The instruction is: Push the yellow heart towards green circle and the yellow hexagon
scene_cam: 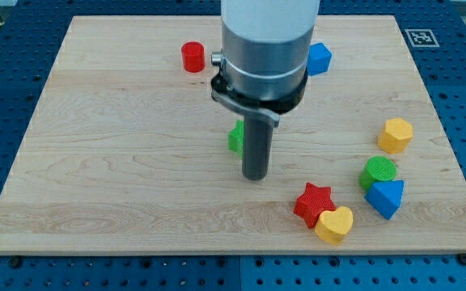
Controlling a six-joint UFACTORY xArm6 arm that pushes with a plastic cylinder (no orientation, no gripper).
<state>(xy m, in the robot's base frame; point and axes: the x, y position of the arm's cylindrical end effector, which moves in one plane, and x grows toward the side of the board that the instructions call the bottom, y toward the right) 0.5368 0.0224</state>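
Note:
The yellow heart (334, 225) lies near the view's bottom right, touching the red star (312, 203) on its upper left. The green circle (378, 171) sits up and to the right of the heart, with the blue triangle (385, 196) right below it. The yellow hexagon (396, 135) lies higher, near the board's right edge. My tip (255, 177) rests on the board, left of the red star and up-left of the heart, touching neither.
A green block (235, 138) is half hidden behind the rod. A red cylinder (192, 56) stands near the view's top. A blue block (319, 58) shows at the top, right of the arm. The wooden board (95, 162) lies on a blue perforated table.

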